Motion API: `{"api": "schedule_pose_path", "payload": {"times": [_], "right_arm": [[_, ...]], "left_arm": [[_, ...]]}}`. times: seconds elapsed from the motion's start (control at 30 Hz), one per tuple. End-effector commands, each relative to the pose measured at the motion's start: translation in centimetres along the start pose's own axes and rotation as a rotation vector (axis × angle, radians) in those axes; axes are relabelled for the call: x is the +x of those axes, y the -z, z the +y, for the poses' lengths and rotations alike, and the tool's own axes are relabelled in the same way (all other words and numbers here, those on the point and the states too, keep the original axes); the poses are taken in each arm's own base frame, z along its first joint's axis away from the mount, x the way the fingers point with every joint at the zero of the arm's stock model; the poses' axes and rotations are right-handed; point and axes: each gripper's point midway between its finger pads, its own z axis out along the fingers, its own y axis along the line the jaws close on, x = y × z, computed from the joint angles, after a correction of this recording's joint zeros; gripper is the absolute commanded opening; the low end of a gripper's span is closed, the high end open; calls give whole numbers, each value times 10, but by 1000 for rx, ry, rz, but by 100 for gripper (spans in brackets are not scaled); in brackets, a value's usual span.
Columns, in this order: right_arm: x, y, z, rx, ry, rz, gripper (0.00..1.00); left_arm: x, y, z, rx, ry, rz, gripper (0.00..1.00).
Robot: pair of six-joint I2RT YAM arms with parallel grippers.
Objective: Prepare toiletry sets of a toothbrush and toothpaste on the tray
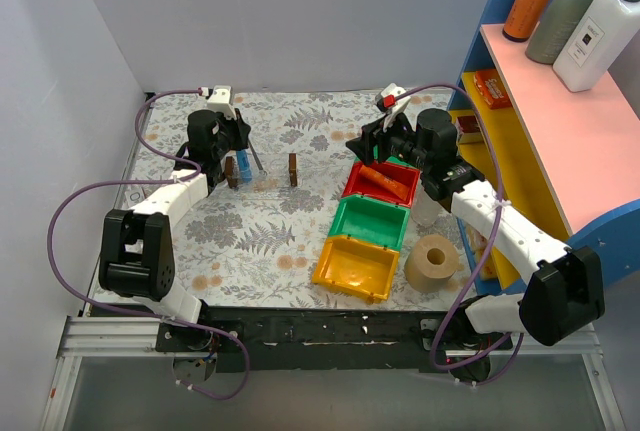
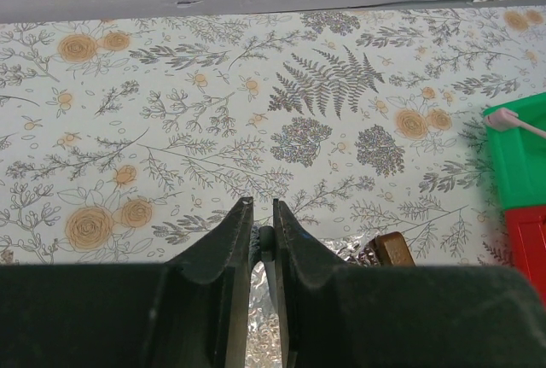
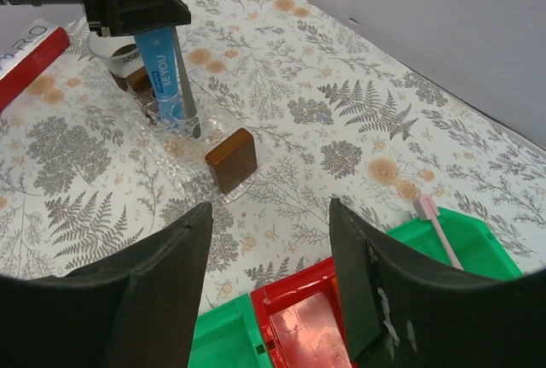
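My left gripper (image 1: 241,151) is shut on a grey toothbrush handle, beside a blue toothpaste tube (image 3: 162,65). Both are upright with their lower ends in the clear tray (image 3: 171,153). The tray has brown end pieces (image 3: 230,160) and lies at the back left of the table (image 1: 265,183). In the left wrist view only the grey handle tip (image 2: 266,237) shows between the fingers. My right gripper (image 3: 271,204) is open and empty over the far edge of the red bin (image 1: 385,183).
A green bin (image 1: 372,219) holds a pink toothbrush (image 3: 437,230). A yellow bin (image 1: 355,269) sits nearest me. A tape roll (image 1: 432,263) stands right of the bins. A shelf unit (image 1: 540,121) with bottles fills the right side.
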Motion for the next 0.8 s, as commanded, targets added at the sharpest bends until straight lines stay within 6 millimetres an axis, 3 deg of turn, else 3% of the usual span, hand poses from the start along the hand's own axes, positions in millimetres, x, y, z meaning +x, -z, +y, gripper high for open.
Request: {"api": "schedule_pose_path", "payload": {"times": [0.0, 0.2, 0.53, 0.77], "right_arm": [[-17, -1, -1, -3, 8, -44, 64], [-16, -1, 0, -6, 6, -42, 64], [-15, -2, 0, -8, 1, -40, 64], [-15, -3, 0, -10, 1, -40, 65]], "left_arm": [[-3, 4, 4, -9, -26, -4, 17], [-4, 5, 5, -12, -28, -8, 35], [-6, 6, 6, -23, -31, -10, 47], [-10, 7, 5, -21, -34, -21, 64]]}}
